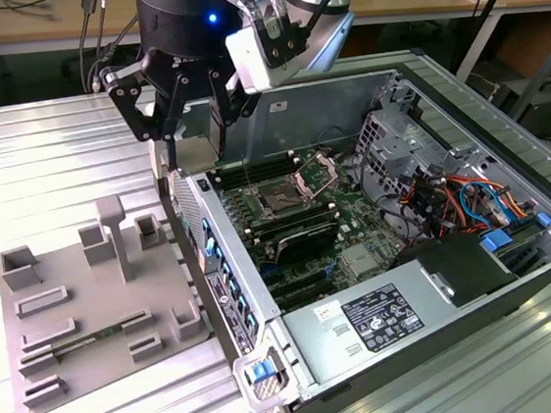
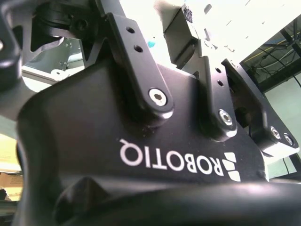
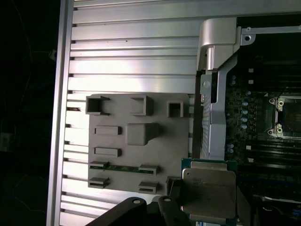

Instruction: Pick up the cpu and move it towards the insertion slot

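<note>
Cpu (image 3: 209, 190) sits clamped in the pincer (image 1: 189, 137), already lifted; slot (image 3: 287, 117) lies beyond it, not yet reached.

Robotics lab or electronics workshop. I work over a ribbed aluminium table (image 1: 54, 161) that carries an opened desktop computer case (image 1: 343, 101) with its motherboard (image 1: 309, 242) and coloured wiring (image 1: 452, 193) exposed. A grey plastic fixture (image 1: 89, 305) sits beside it. Behind are wooden workbenches (image 1: 12, 42) cluttered with cables and parts.
</note>
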You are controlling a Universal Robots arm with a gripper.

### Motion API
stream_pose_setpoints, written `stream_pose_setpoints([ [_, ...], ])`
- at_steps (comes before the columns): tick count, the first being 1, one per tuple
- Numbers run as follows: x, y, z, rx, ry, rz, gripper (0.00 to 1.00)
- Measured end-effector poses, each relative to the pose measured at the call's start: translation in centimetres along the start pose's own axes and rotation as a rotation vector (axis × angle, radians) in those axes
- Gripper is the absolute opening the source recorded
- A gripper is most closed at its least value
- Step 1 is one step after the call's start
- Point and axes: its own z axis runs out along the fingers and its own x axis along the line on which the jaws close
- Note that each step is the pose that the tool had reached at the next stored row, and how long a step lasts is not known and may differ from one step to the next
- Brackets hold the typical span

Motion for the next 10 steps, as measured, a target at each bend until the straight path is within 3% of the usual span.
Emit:
stream_pose_setpoints([
  [10, -0.32, -0.02, 0.08, 0.0, 0.0, 0.0, 0.53],
])
